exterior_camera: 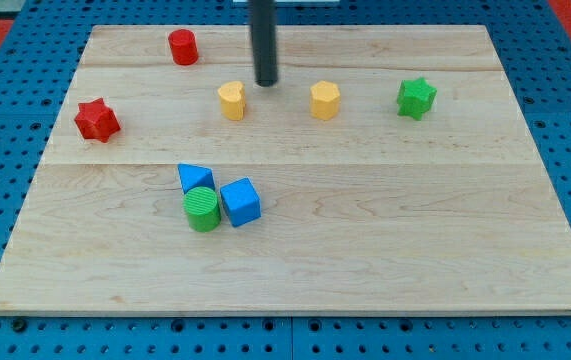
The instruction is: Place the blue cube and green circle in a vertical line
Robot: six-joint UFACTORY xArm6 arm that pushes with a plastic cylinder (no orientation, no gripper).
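Note:
The blue cube (241, 202) sits below the board's middle, touching the right side of the green circle (202, 209). A blue triangle (194, 178) lies just above the green circle, touching it. My tip (266, 82) stands near the view's top, well above these blocks, between the yellow heart (231, 100) and the yellow hexagon (325, 100). It touches no block.
A red cylinder (183, 47) stands at the top left and a red star (96, 120) at the left. A green star (416, 98) lies at the upper right. The wooden board (365, 240) rests on a blue pegboard.

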